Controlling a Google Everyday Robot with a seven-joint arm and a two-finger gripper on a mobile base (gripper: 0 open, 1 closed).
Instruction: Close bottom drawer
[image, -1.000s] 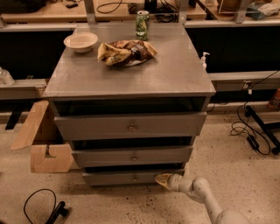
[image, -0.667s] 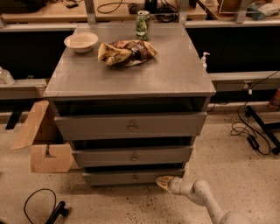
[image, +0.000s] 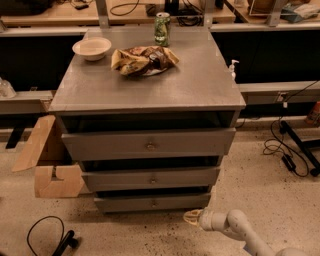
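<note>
The grey cabinet (image: 150, 90) has three drawers, each one standing out a little from the body. The bottom drawer (image: 130, 203) is the slimmest front, with a small round knob (image: 154, 203) at its centre. It sits just above the floor. My gripper (image: 190, 217) is low over the floor, just in front of and below the drawer's right end. It points left on the end of my white arm (image: 235, 227). It is apart from the drawer front by a small gap.
An open cardboard box (image: 47, 160) stands left of the cabinet. A black cable (image: 47, 235) lies on the floor at the front left. More cables (image: 290, 150) lie at the right. On the cabinet top are a bowl (image: 92, 48), a chip bag (image: 144, 60) and a can (image: 162, 29).
The gripper has slid a little to the right along the floor, below the drawer's right end. The drawers have not moved.
</note>
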